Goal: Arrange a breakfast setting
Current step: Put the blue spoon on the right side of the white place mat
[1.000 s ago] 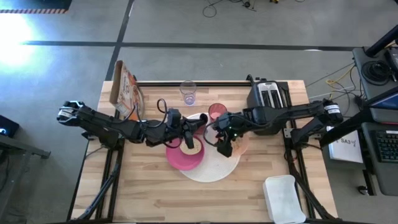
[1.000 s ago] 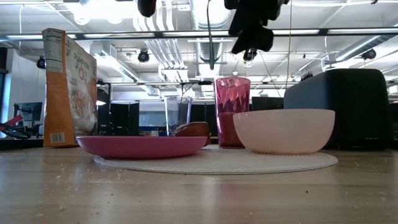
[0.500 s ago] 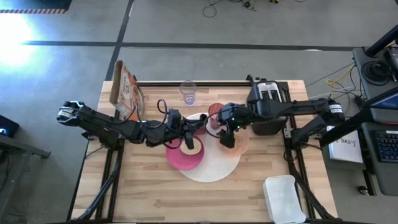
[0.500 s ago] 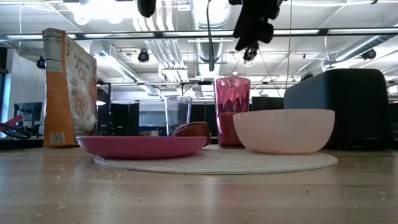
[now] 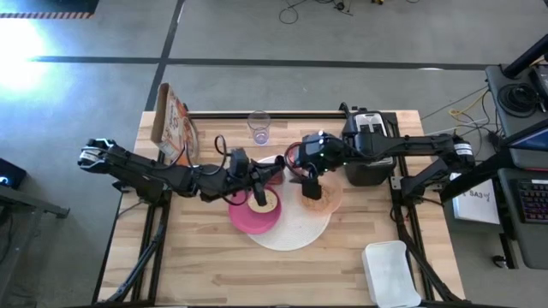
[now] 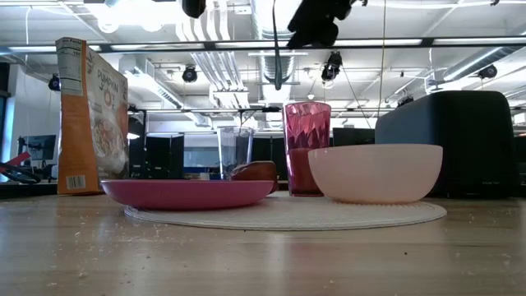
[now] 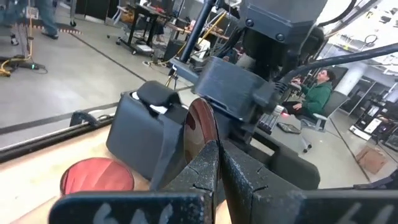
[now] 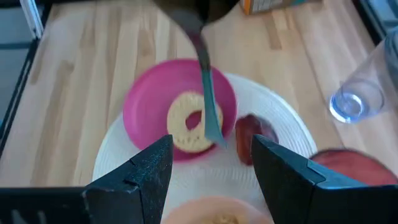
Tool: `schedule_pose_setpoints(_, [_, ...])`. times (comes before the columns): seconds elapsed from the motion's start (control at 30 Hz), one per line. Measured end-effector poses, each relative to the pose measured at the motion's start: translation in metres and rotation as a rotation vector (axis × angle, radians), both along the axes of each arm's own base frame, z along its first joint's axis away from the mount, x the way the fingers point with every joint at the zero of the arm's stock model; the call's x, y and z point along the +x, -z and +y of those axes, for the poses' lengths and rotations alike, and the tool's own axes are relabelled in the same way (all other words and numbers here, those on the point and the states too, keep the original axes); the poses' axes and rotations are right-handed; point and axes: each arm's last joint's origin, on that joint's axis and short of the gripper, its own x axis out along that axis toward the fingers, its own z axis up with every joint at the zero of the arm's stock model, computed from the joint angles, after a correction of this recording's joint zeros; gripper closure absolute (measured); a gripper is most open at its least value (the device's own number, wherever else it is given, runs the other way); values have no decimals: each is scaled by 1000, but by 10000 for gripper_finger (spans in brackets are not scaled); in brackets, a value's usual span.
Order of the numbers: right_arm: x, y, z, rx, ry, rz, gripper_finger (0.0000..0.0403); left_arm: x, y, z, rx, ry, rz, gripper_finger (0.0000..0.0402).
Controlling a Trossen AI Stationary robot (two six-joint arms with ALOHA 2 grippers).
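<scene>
A magenta plate with a bagel-like ring and a peach bowl sit on the white round mat. The pink cup stands at the mat's far edge, and the clear glass stands beyond it. The orange cereal box stands at the far left. My left gripper is shut on the teal-handled spoon above the plate. My right gripper is open and empty, high above the cup and the bowl's far side. My left gripper holds the spoon at its upper end; the gripper's own body hides the place of contact. The teal handle slants down below the fingers, over the ring on the plate. The spoon is lifted clear of the plate.
A red-brown oval thing lies on the mat between plate and cup. A black toaster stands at the far right under my right arm. A white container sits at the near right corner. Bare wood lies along the near edge.
My right gripper has risen and drawn back over the bowl toward the table's far edge, still open. More of the bowl now shows in the high view.
</scene>
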Motion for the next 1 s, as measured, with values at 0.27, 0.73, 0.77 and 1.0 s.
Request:
schedule_pose_setpoints(0.27, [8, -10, 0, 5, -1, -127, 197, 0, -9, 0, 70, 0, -55, 402])
schedule_pose_setpoints(0.73, [11, -16, 1, 25, -33, -200, 247, -1, -17, 1, 91, -5, -122, 402])
schedule_pose_setpoints(0.77, [11, -16, 1, 25, -33, -200, 258, -1, -17, 1, 90, -5, -124, 402])
schedule_pose_setpoints(1.0, [11, -16, 1, 24, -33, -202, 342, -1, -19, 0, 83, 4, -152, 402])
